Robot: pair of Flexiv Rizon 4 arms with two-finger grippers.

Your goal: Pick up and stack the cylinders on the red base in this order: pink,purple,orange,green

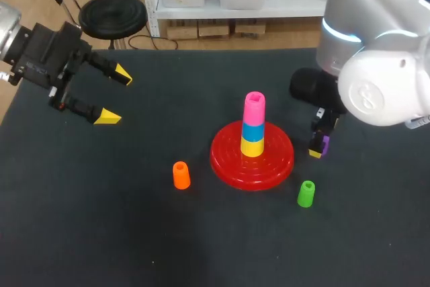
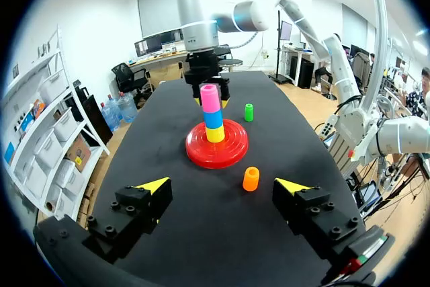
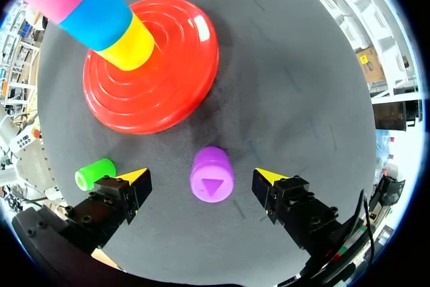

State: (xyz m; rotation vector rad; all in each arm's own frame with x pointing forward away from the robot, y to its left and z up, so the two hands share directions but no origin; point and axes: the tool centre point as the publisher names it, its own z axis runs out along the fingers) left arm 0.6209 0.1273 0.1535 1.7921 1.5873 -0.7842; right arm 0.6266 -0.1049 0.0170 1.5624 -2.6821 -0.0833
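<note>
**Operator:** What's on the red base (image 1: 252,158)?

**Spotter:** You have three cylinders stacked upright at its middle. A yellow cylinder (image 1: 252,146) is at the bottom, a blue cylinder (image 1: 253,130) sits on it, and the pink cylinder (image 1: 254,107) is on top.

**Operator:** And the purple one?

**Spotter:** Your purple cylinder (image 3: 212,174) stands upright on the dark worktop (image 1: 134,233), just off the base's right rim. Your right end effector (image 3: 202,178) straddles it with its fingers spread. One yellow tip is on each side of the cylinder, with a gap on both sides, so it grips nothing.

**Operator:** The other two?

**Spotter:** The orange cylinder (image 1: 181,175) stands near the base's left rim, on the base's near side as the head camera sees it. The green cylinder (image 1: 306,193) stands near the base's right rim, also on the near side and not far from the purple one.

**Operator:** My left arm?

**Spotter:** Your left end effector (image 1: 115,95) hangs well to the left of the base, above the worktop. Its fingers are wide apart and hold nothing.
</note>
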